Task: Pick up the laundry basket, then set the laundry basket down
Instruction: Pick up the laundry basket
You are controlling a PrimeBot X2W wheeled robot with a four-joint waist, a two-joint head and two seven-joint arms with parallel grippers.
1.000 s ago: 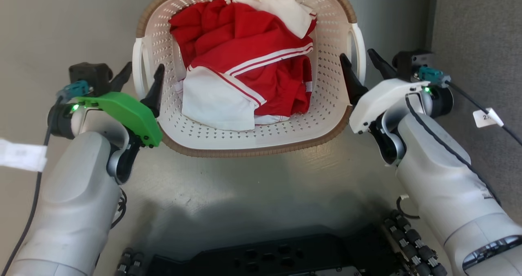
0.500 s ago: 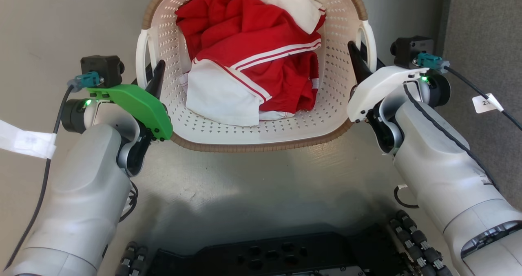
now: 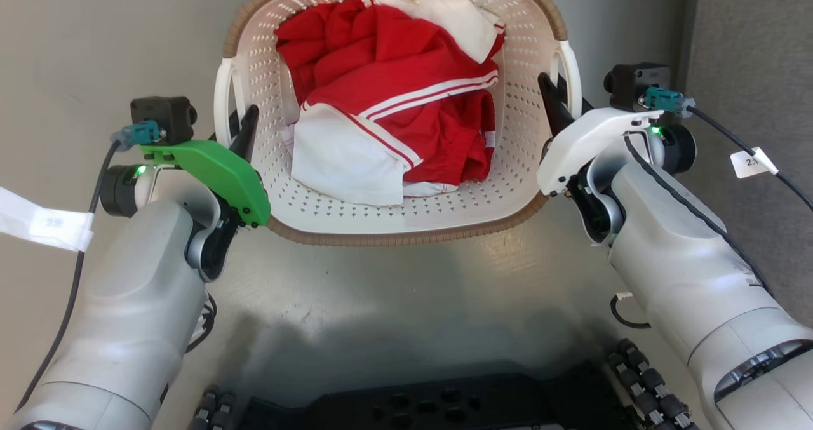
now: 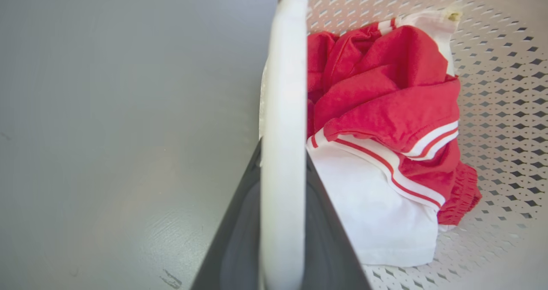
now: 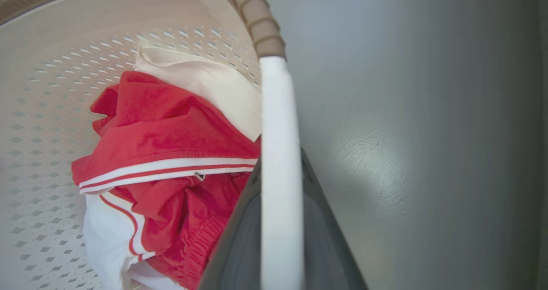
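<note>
Head view. The laundry basket (image 3: 406,217) is centred ahead of the robot, above a grey floor (image 3: 394,303); whether its base rests on that floor cannot be told. It is a perforated cream shell under a brown woven-look rim (image 3: 406,238), with 1 white handle on each side. Red and white garments (image 3: 394,106) lie loosely heaped inside, well below the rim.

The left gripper (image 3: 236,124) is clamped on the left handle (image 3: 221,100), 1 finger inside the loop and 1 outside. The right gripper (image 3: 562,100) grips the right handle (image 3: 571,74) likewise. In each wrist view the handle runs up between 2 dark fingers (image 4: 239,230) that press against it.

Handling, as judged: the shell looks stiff and light, and the soft load adds little weight, sitting slightly toward the far right. The 2 handles, taken near mid-span, are the proper holds. Their smooth plastic may slide or pivot in the fingers, so both arms need to move level and together.
</note>
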